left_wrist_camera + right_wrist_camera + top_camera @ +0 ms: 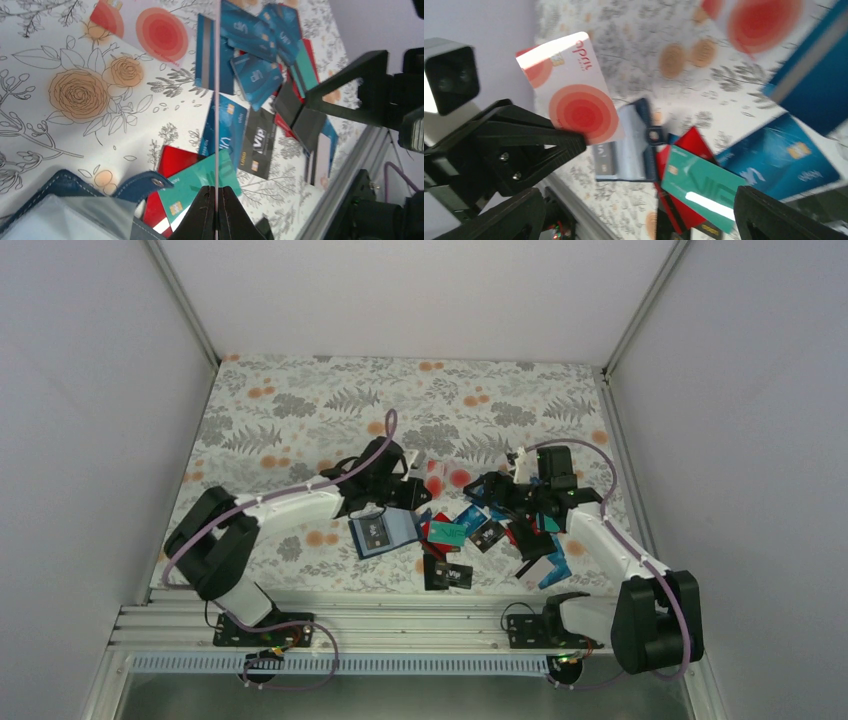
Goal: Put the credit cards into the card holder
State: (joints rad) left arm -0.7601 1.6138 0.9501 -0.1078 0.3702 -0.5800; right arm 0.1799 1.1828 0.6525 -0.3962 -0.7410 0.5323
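- The credit cards (470,530) lie in a loose, overlapping pile near the middle of the tabletop (300,410), just right of the card holder (383,532).
- The pile mixes several blue cards (255,75), a teal card (200,185), a red card (175,160) partly under the teal one, and a black card (260,142) printed "VIP".
- A white card with red discs (160,30) lies flat at the far side of the pile.
- A second white-and-red card (574,95) is off the tabletop, pinched by one edge in the left end effector (216,195), whose fingers are pressed together on it. The left wrist camera sees it edge-on, as a thin line.
- The card holder is dark navy with pale stitching and a snap tab. It lies open and flat, showing clear sleeves inside, and its tab side touches the teal and red cards.
- The right end effector (639,200) hangs over the pile with its fingers spread wide and nothing between them.
- The tabletop is covered by a white cloth printed with grey leaves and orange flowers.
- A ribbed aluminium rail (400,625) runs along the near edge and carries both arm bases.
- Plain white panels (90,390) in slim metal posts close in the left, right and far sides.
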